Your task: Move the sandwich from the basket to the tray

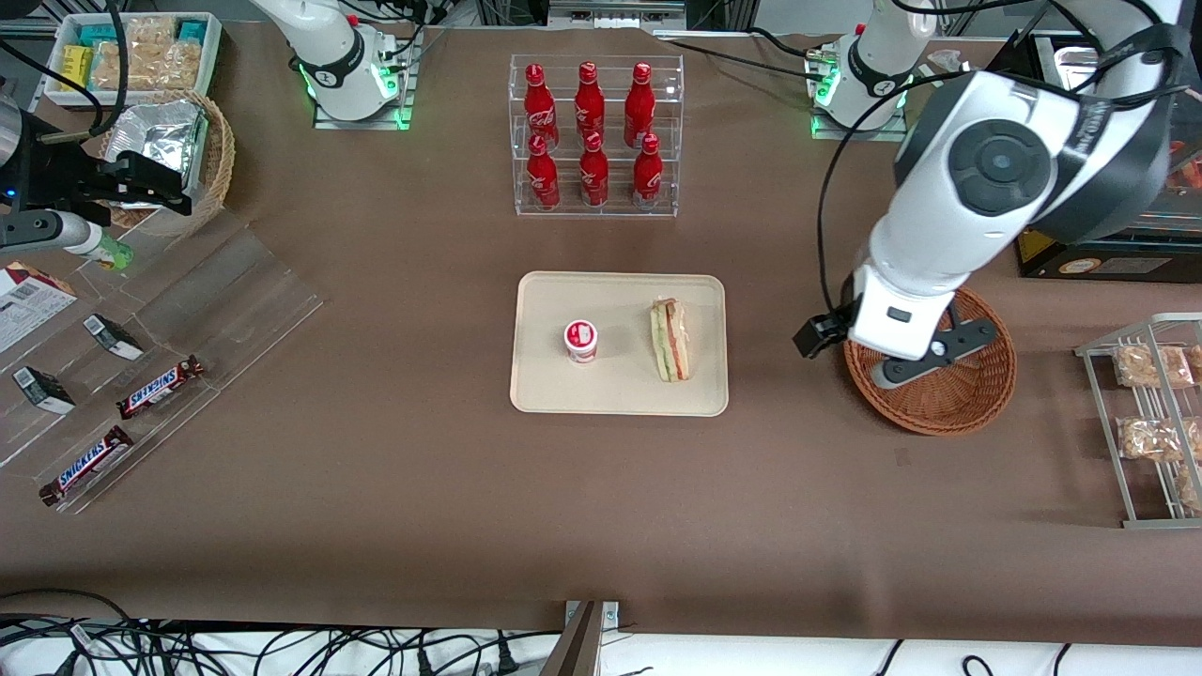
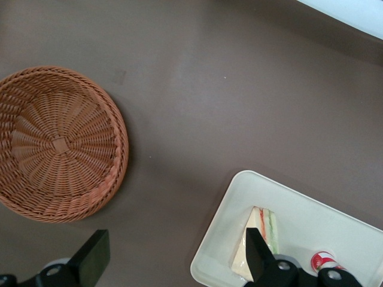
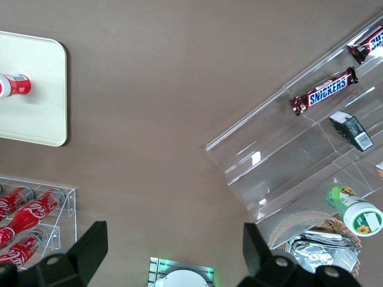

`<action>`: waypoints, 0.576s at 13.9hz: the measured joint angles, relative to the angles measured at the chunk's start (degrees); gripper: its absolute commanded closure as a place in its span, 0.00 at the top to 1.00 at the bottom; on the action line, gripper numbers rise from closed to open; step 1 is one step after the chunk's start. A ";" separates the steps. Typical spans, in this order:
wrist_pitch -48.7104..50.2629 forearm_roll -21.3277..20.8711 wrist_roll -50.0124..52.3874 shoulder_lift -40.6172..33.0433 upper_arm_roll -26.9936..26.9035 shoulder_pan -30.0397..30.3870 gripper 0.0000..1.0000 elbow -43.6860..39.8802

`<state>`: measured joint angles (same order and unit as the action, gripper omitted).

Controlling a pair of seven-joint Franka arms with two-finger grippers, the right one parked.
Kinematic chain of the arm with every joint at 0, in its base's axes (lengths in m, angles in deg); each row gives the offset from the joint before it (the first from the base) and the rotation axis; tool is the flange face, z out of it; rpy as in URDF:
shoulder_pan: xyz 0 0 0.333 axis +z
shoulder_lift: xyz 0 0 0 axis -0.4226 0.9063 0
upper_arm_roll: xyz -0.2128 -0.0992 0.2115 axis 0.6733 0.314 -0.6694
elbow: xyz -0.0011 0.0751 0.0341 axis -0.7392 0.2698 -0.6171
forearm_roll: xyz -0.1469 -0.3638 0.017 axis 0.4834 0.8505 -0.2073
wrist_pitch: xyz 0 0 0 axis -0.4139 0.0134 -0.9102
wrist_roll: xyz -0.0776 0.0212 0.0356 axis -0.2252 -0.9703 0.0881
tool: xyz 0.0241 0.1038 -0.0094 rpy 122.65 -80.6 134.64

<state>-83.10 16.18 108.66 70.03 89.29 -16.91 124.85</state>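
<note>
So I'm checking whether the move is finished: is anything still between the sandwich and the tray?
Nothing is. The sandwich already lies on the tray, beside a small red-and-white cup. The basket holds nothing, and the gripper hangs open above the bare table between basket and tray.

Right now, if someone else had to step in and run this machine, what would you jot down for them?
Claw: open, holding nothing, up above the table between the basket and the tray.
Sandwich: lying on the tray, beside a small red-and-white cup.
Basket: empty, toward the working arm's end of the table.
Done: the sandwich is out of the basket and on the tray.
Left: apparently nothing except parking the arm.
</note>
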 measured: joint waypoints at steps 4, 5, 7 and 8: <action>2.57 6.16 -10.96 -3.53 -2.87 3.53 1.00 -0.02; 3.66 7.62 -14.21 -4.78 -5.09 3.47 1.00 -0.02; 6.30 9.23 -19.76 -7.18 -9.31 3.24 1.00 -0.01; 7.42 9.53 -22.36 -8.14 -11.00 3.13 1.00 -0.01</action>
<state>-75.68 25.71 86.30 61.89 78.29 -13.78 124.84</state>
